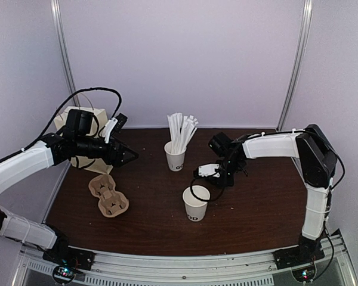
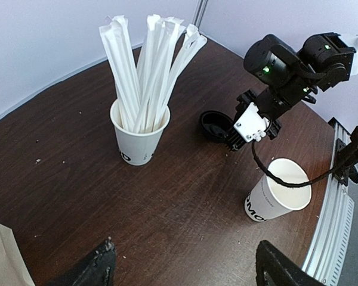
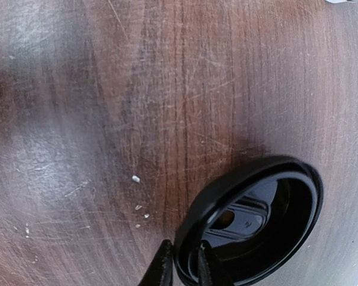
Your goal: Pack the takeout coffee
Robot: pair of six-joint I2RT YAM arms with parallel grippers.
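While my arms reach out from the near edge, the white paper cup [image 1: 196,204] stands closest to me, upright and open-topped on the dark wooden surface [image 1: 256,214], with dark letters low on its side. Off to its left lies the brown pulp tray [image 1: 108,195], well apart from the cup. Just beyond the cup, my right hand [image 3: 182,265] points down at the black lid [image 3: 250,220]. Its two fingers straddle the lid's rim, one outside and one inside, still a little apart, closing on it. The lid turns its hollow underside toward my wrist, beside the cup and not on it; whether it rests on the wood or hangs just off it I cannot tell. My left hand [image 2: 185,268] hovers beyond the tray, fingers spread wide with nothing between them. Farther back, near the middle, stands a second white cup [image 1: 175,156] stuffed with tall white wrapped sticks. At the far left, behind my left arm, stands a tan paper bag [image 1: 62,119].
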